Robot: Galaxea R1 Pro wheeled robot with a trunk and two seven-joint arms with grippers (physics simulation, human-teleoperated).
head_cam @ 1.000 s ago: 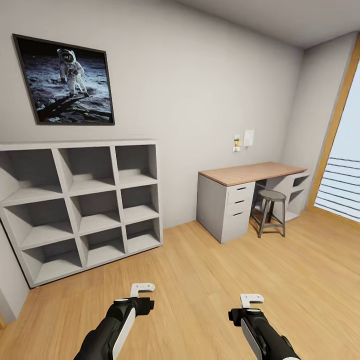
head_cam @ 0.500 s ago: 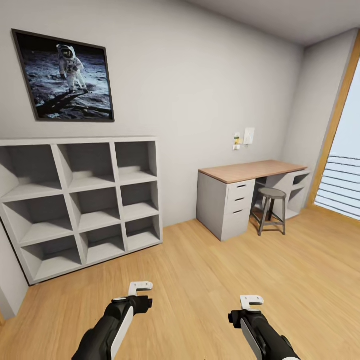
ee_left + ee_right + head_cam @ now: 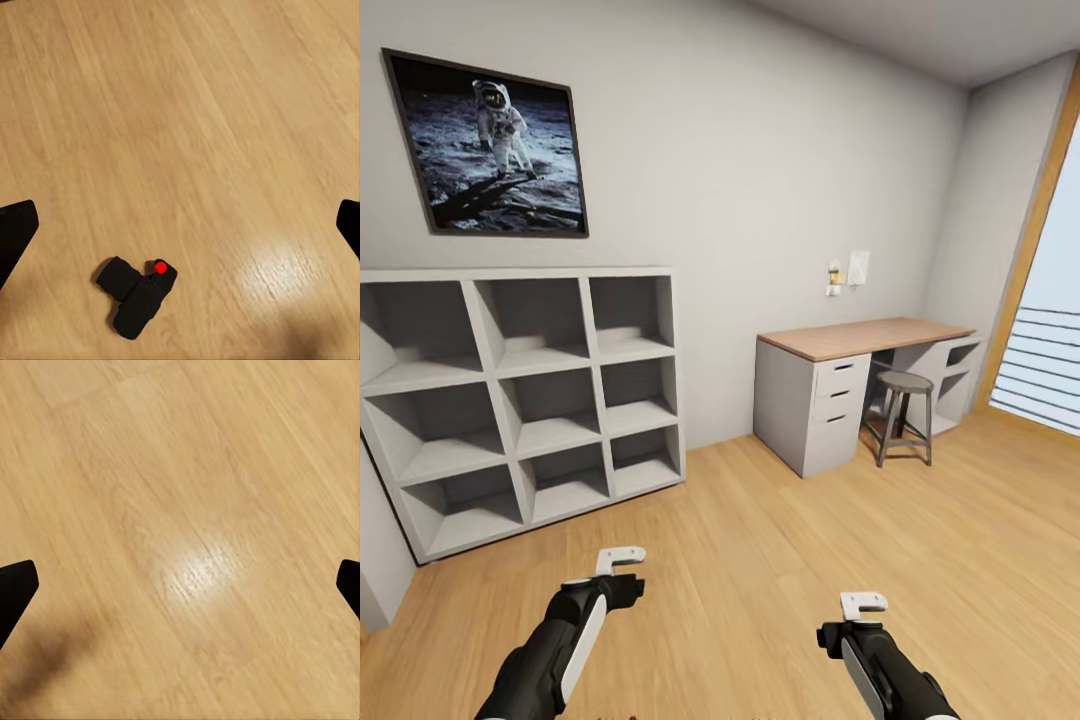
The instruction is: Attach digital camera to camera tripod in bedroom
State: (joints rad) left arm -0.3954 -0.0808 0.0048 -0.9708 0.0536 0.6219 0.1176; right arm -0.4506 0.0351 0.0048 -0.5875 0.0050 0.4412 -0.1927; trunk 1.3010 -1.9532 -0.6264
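Small black digital camera with red round button (image 3: 137,295) lying on light wood plank floor (image 3: 195,135), seen below left hand (image 3: 180,225). Left hand fingers spread wide, nothing between them, well above the floor. Right hand (image 3: 180,585) also spread, empty, over bare floor. From head view: left hand (image 3: 618,560) ahead of right hand (image 3: 860,604). White nine-cubby shelf unit (image 3: 525,400) against wall, framed astronaut photo (image 3: 488,148) above it. White table with wood top (image 3: 860,385) at right, grey round stool (image 3: 903,415) beside it.

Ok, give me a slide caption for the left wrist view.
Small black camera with a red button lies on the wood floor below the open left gripper.
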